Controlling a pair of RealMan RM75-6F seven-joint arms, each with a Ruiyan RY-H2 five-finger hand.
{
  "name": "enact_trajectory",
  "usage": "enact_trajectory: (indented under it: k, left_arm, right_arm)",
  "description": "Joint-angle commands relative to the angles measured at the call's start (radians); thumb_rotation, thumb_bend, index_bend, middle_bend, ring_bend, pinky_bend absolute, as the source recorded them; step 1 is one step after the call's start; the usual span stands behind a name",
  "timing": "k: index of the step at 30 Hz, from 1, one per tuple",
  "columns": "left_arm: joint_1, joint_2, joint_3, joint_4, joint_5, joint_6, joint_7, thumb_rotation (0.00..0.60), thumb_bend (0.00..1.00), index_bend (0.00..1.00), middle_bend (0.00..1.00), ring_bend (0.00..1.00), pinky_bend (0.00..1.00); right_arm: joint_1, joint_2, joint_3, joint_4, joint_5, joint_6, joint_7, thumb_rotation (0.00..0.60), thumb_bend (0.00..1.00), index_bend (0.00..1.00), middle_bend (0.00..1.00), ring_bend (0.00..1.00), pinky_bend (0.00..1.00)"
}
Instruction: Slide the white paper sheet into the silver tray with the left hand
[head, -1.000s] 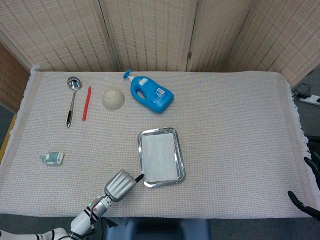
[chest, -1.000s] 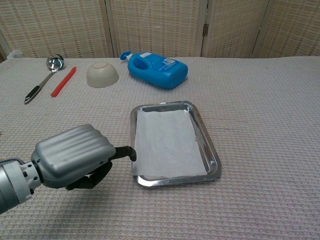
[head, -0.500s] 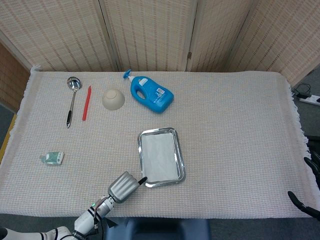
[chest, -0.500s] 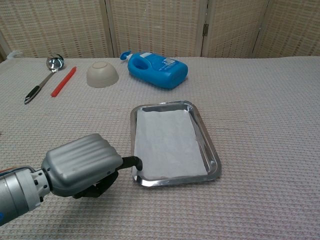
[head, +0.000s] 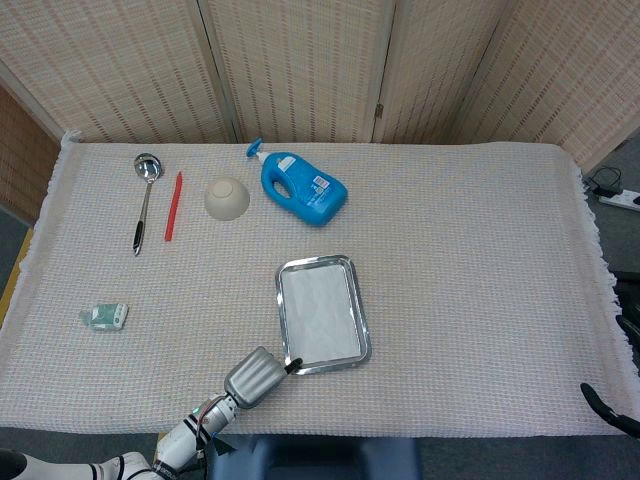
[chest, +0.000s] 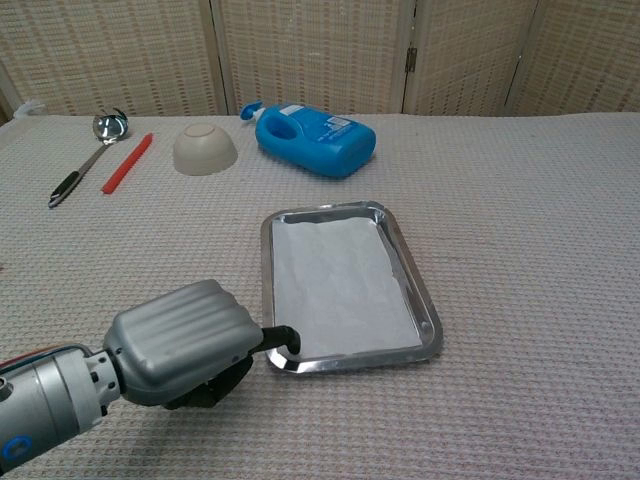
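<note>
White paper sheet (chest: 340, 290) is lying flat inside the silver rectangular metal tray (chest: 432, 318), centre of frame, so the slide-in step is looking about done. Left hand (chest: 190, 342), lower left, is holding nothing; one dark fingertip (chest: 283, 336) is reaching the tray's near-left corner, prob. touching the rim, other fingers hidden. Right hand (head: 610, 410), lower right edge, is barely showing; state unclear. Next: lifting the left hand off w/o nudging the tray.

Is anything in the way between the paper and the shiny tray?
No. The white paper sheet already lies inside the silver tray, so nothing visible blocks it. The left robot hand reaches a fingertip to the tray's near left corner.
</note>
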Motion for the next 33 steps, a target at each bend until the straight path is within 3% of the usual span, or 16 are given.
enact_trajectory:
  k: [1,9,17,19,22,24,27,33]
  left_arm:
    - [-0.003,-0.007,-0.001,0.009,-0.001,-0.004,-0.01,0.6,0.88,0.28,1.0,1.0,1.0]
    - [-0.01,-0.03,-0.001,0.04,0.021,0.006,-0.044,0.6,0.88,0.27,1.0,1.0,1.0]
    - [-0.008,-0.028,0.002,0.07,0.141,0.133,-0.181,0.6,0.88,0.19,1.0,1.0,1.0]
    - [-0.001,-0.005,0.004,0.053,0.15,0.154,-0.171,0.6,0.83,0.12,1.0,0.97,1.0]
    - [0.033,0.072,0.002,-0.027,0.145,0.208,-0.127,0.6,0.62,0.03,0.9,0.81,0.98]
    - [0.068,0.14,0.002,-0.091,0.133,0.26,-0.138,0.6,0.51,0.02,0.75,0.65,0.82]
    - [0.115,0.229,0.007,-0.157,0.126,0.333,-0.193,0.6,0.42,0.0,0.58,0.47,0.56]
    - [0.231,0.369,0.044,-0.185,0.134,0.491,-0.264,0.6,0.28,0.0,0.29,0.19,0.24]
  right_arm:
    - [-0.002,0.002,0.001,0.002,0.002,0.004,0.007,0.6,0.32,0.0,0.0,0.0,0.0]
    - [-0.001,0.003,0.003,0.006,0.006,0.005,0.015,0.6,0.32,0.0,0.0,0.0,0.0]
    - [-0.001,0.002,0.004,0.007,0.008,0.003,0.016,0.6,0.32,0.0,0.0,0.0,0.0]
    - [-0.001,0.001,0.004,0.008,0.006,0.003,0.014,0.6,0.32,0.0,0.0,0.0,0.0]
    - [0.001,0.002,0.005,0.009,0.009,-0.001,0.018,0.6,0.32,0.0,0.0,0.0,0.0]
    - [0.004,0.001,0.006,0.009,0.01,-0.006,0.015,0.6,0.32,0.0,0.0,0.0,0.0]
    - [0.011,0.002,-0.002,0.008,0.0,-0.023,0.009,0.6,0.32,0.0,0.0,0.0,0.0]
    - [0.028,0.004,0.001,-0.007,0.023,-0.066,-0.003,0.6,0.32,0.0,0.0,0.0,0.0]
